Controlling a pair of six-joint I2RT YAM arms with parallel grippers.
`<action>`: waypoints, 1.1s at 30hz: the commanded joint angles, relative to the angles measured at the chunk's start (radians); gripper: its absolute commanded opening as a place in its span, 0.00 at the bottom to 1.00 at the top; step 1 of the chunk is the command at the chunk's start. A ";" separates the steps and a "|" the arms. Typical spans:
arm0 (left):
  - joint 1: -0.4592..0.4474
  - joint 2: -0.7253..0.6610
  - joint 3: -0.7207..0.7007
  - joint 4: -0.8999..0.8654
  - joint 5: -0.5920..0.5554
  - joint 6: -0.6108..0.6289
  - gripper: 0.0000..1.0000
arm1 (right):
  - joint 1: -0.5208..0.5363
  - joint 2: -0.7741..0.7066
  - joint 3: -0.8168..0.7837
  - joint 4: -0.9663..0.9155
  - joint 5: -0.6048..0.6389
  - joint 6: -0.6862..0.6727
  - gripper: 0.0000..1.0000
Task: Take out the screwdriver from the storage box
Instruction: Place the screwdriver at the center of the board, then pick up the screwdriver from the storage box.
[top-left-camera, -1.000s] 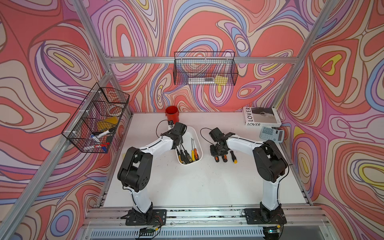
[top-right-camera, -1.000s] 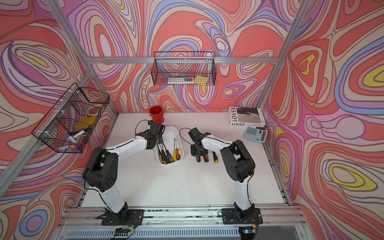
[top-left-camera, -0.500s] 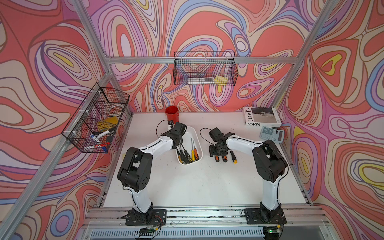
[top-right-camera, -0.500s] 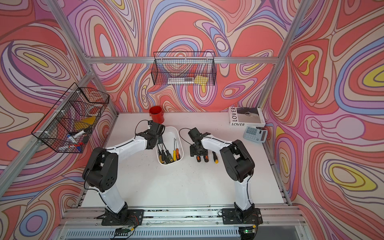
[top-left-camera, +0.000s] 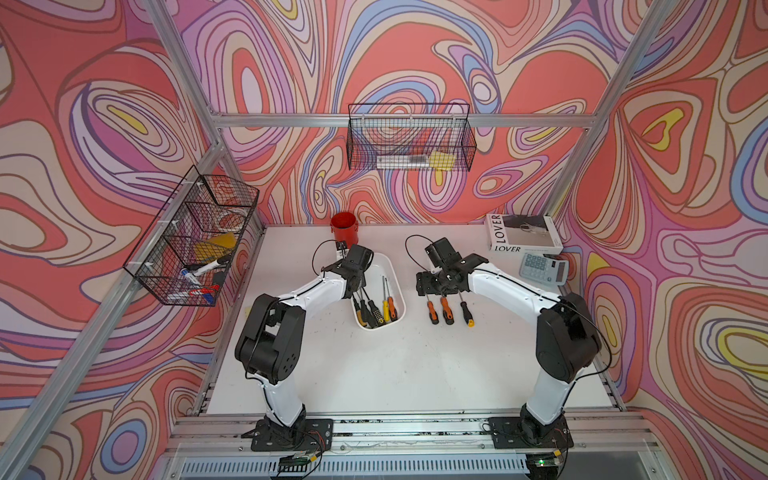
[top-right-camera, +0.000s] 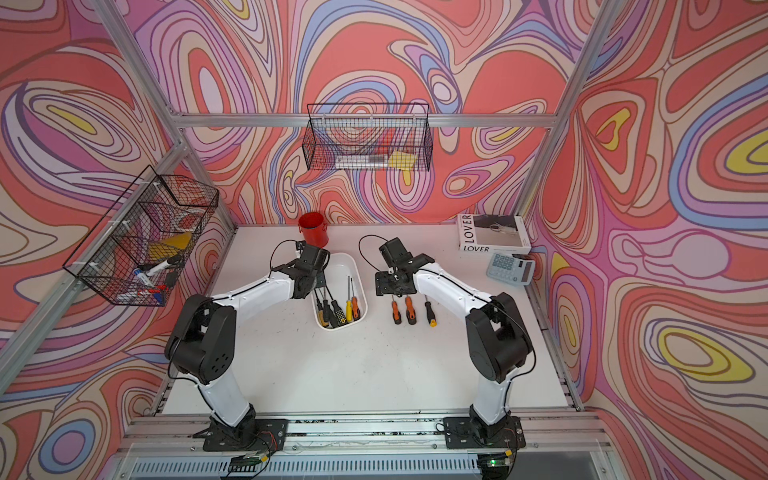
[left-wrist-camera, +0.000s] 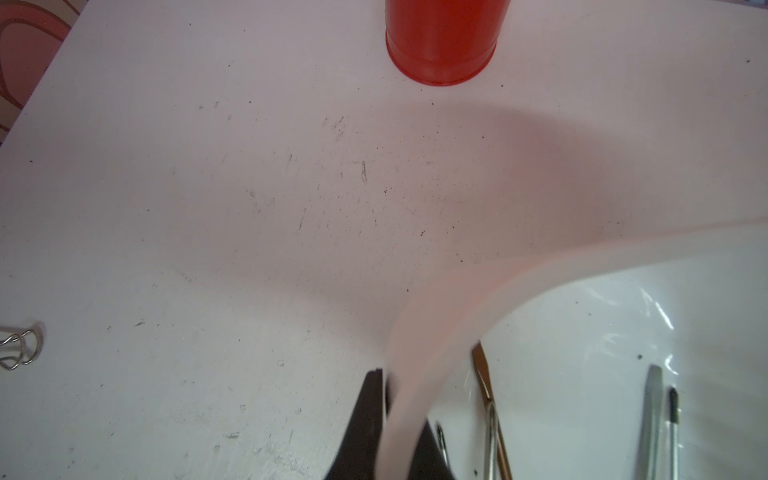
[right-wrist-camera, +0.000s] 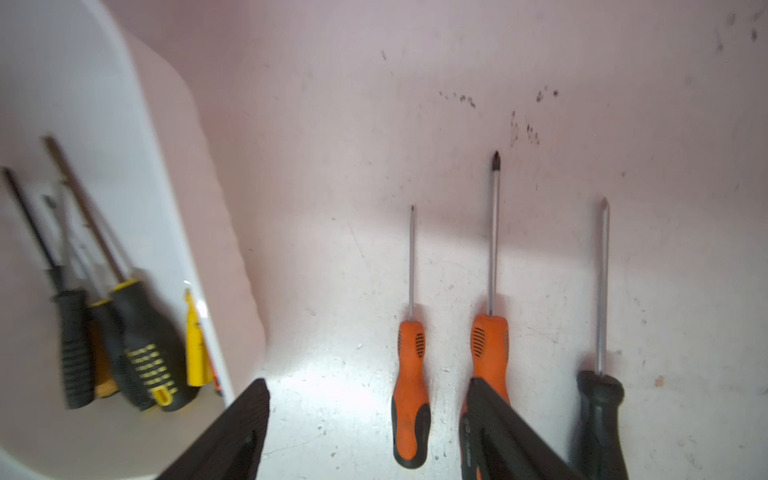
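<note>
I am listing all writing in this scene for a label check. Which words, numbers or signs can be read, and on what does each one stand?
"LOVER": printed upright on the white band of the cover of the book.
"LOVER": again, along the book's near edge.
Calculator: key markings too small to read.
Markers: any print too small to read.
Nothing else is readable.

Red cup (top-left-camera: 344, 228) behind storage box (top-left-camera: 384, 266), front table (top-left-camera: 395, 365) bare
</note>
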 joint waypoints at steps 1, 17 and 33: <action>-0.005 -0.018 -0.003 -0.017 -0.032 0.011 0.00 | 0.004 -0.068 -0.010 0.087 -0.090 -0.048 0.78; -0.005 -0.016 0.017 -0.032 -0.024 0.011 0.00 | 0.131 -0.017 -0.087 0.316 -0.381 -0.134 0.62; -0.004 -0.022 0.029 -0.044 -0.038 0.033 0.00 | 0.182 0.204 -0.036 0.361 -0.431 -0.094 0.57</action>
